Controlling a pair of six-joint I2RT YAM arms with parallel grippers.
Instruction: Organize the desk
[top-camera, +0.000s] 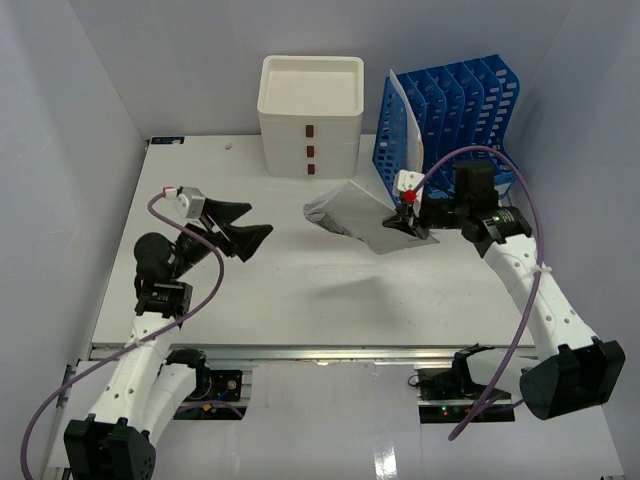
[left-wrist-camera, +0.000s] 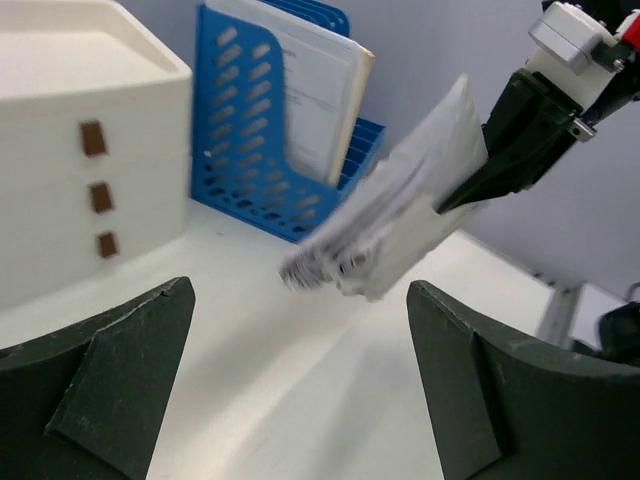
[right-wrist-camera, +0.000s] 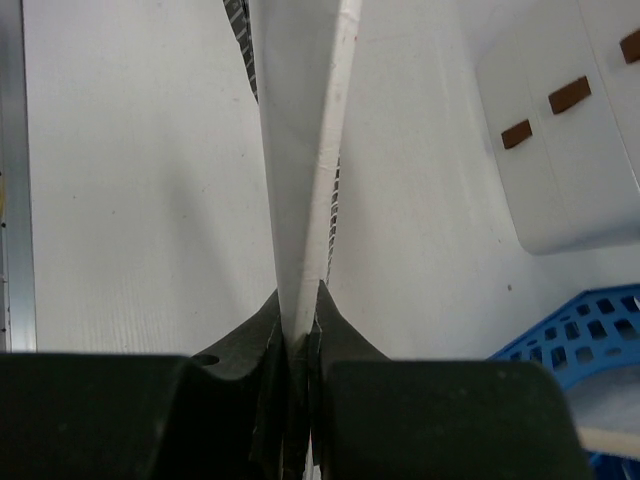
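Left gripper: spread wide, empty, near desk's left edge.
Right gripper: clamped on paper sheaf.

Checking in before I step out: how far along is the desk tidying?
Done: one document stands in the blue file rack. In hand: the right gripper pinches a paper booklet above the desk; the left gripper is open, empty. Left: filing that booklet, probably in the rack.
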